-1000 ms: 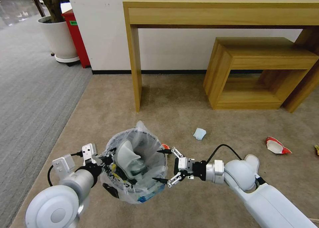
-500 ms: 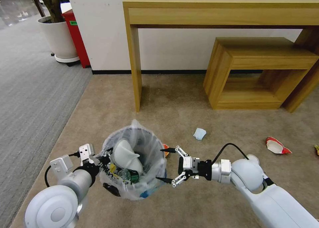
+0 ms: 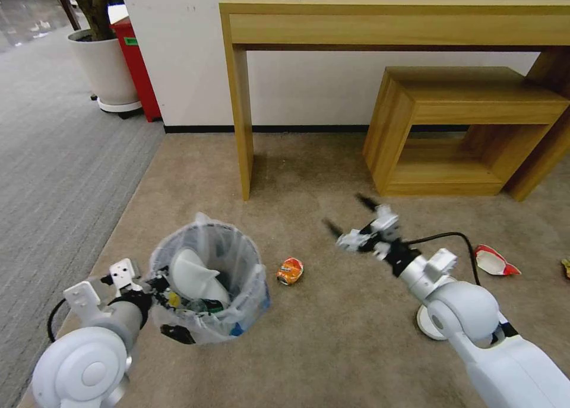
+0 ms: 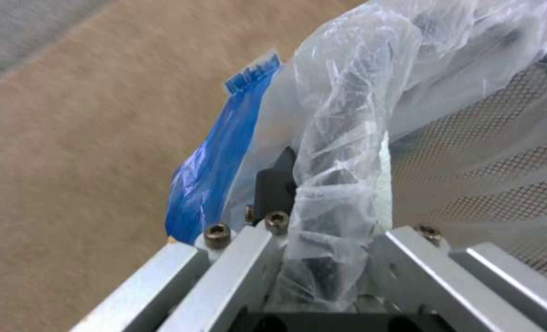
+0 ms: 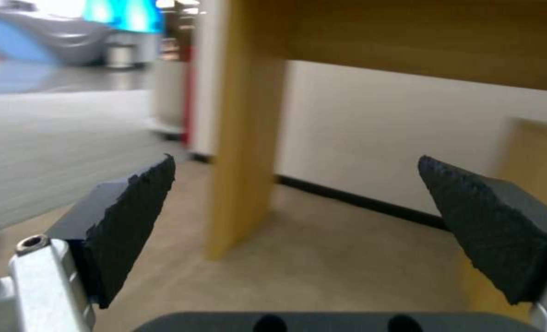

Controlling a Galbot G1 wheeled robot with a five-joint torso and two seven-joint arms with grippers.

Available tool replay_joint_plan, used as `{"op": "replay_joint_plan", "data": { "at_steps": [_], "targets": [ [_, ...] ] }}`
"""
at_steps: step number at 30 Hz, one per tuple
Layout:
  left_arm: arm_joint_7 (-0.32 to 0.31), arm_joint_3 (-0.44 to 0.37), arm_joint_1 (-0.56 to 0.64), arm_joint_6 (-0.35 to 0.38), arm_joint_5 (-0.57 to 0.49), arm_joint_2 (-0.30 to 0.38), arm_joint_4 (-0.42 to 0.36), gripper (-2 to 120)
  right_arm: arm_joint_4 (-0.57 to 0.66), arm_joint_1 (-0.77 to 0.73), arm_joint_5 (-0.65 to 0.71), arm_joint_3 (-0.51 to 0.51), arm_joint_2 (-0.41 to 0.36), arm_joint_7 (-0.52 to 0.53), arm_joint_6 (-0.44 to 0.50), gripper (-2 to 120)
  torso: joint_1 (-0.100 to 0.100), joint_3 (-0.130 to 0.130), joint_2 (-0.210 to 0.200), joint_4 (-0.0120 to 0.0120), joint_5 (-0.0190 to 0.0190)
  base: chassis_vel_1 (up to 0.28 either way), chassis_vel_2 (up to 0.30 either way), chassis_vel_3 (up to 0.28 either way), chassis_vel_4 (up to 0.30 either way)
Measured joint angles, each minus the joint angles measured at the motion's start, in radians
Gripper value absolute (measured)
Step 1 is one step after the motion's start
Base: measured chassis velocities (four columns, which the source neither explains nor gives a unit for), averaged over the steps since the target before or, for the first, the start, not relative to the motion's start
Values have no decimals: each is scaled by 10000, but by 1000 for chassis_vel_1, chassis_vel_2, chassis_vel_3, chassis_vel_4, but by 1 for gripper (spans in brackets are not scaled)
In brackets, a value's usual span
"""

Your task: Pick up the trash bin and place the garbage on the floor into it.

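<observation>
The trash bin (image 3: 205,277), a dark mesh bin lined with a crinkly clear bag, hangs tilted just above the floor (image 3: 332,337) at front left. My left gripper (image 3: 153,284) is shut on its near rim; in the left wrist view the left gripper (image 4: 326,207) pinches the bag-wrapped rim, with blue plastic (image 4: 215,175) beside it. A white slipper (image 3: 193,274) and other litter lie inside. My right gripper (image 3: 343,212) is open and raised over the carpet, its pads (image 5: 132,216) wide apart with nothing between them. An orange crushed can (image 3: 290,271) and a red-white crushed cup (image 3: 496,261) lie on the floor.
A tall wooden table (image 3: 243,99) and a lower wooden bench (image 3: 463,111) stand against the back wall. A white round item (image 3: 423,323) lies partly under my right arm. Grey ribbed carpet (image 3: 53,170), a potted plant (image 3: 107,63) and a red box (image 3: 136,57) are at left.
My right gripper has left the bin's rim and swung up and to the right, staying open. The left arm carried the bin leftward, which uncovered the orange can on the floor.
</observation>
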Motion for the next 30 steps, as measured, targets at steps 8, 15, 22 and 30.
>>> {"op": "replay_joint_plan", "data": {
  "at_steps": [8,15,22,30],
  "targets": [
    [145,-1155,-20,0,456,-284,165,1,-369,-824,-675,1575,1031,66,980,100,0,0,0,0,1,0,0,0,0],
    [235,-1373,118,-153,768,-92,258,1,-563,-1170,-1168,1892,1789,951,1229,100,-1,0,0,-1,0,0,0,0,0],
    [514,-1406,146,-406,1173,-31,496,1,-599,-1195,-1464,2146,1908,1278,1227,100,-1,0,0,0,0,0,0,0,0],
    [876,-1197,110,-567,1391,-98,603,1,-580,-1216,-1445,2126,1917,1265,1224,100,0,0,0,0,1,0,0,0,0]
  ]
}}
